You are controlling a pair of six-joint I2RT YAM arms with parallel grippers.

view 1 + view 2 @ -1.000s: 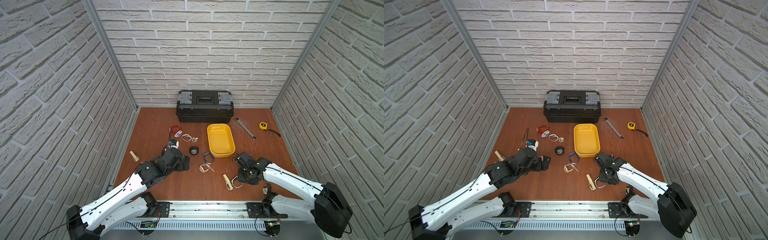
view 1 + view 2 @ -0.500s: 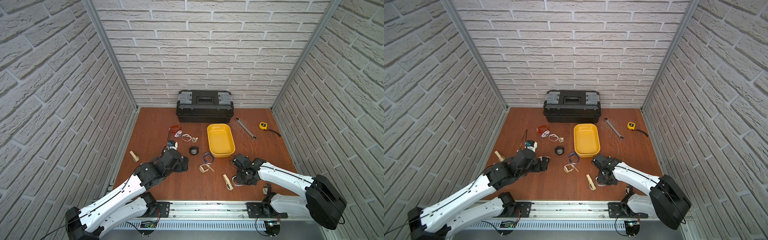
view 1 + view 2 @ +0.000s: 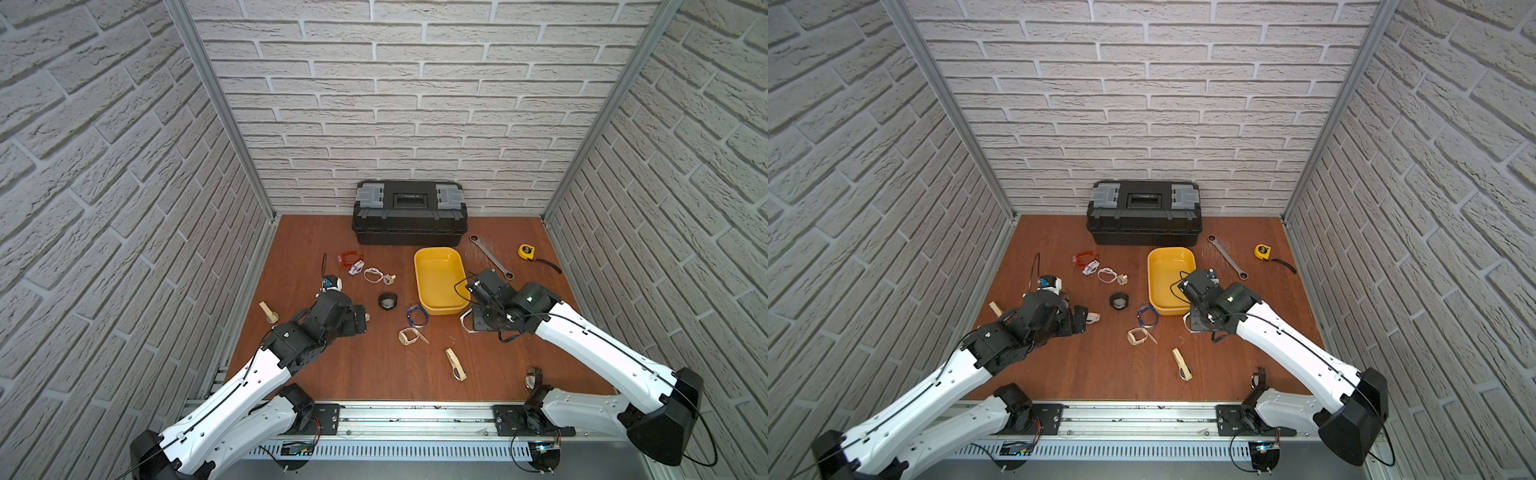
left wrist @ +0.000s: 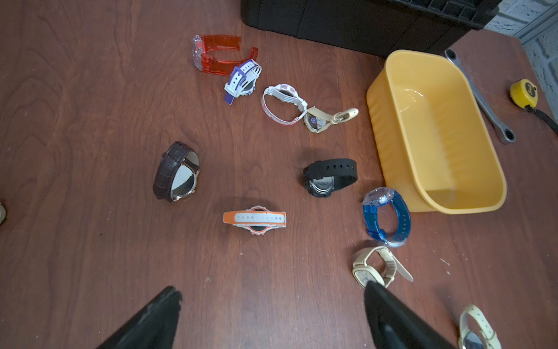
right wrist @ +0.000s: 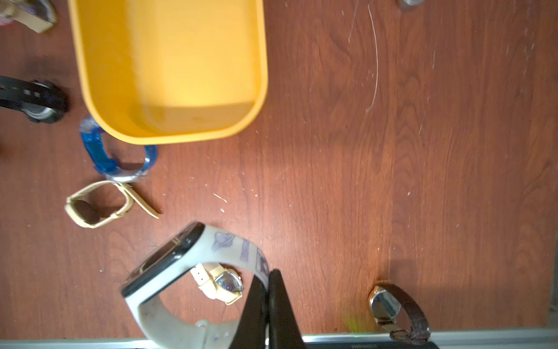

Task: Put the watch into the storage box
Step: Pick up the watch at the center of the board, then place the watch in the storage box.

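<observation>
Skipping the brown watch [image 5: 398, 311] and cream watch [image 5: 222, 282] lying nearest the base rail. Clamping right fingers [image 5: 280, 308] tight together on the pale strap of the watch [image 5: 169, 266], near its printed end, with the black face tipped sideways and the loop hanging open. Seeming to hang clear of the worktop [image 5: 392, 151], just short of the near rim of the box [image 5: 262, 75]. Judging it light, with a soft rubbery strap likely to swing and twist under a one-sided pinch. Treating the glass face as the only fragile part, so gripping strap rather than face looks right. Watching for slip, given a thin strap and a small bite. Holding left fingers [image 4: 392, 317] wide apart over bare worktop, gripping nothing, with the orange watch [image 4: 255, 219] just ahead. Noting the blue watch [image 5: 117, 157] just beside the box's near corner and the beige watch [image 5: 96, 204] next to it, both off the carry line. Seeing open worktop right of the box, the box empty, its rim low and rounded, so probably needing only a small rise. Leaving the toolbox [image 3: 409, 212] just behind the box, with the wrench [image 3: 490, 255] and tape [image 3: 525, 250] further right, well clear.
</observation>
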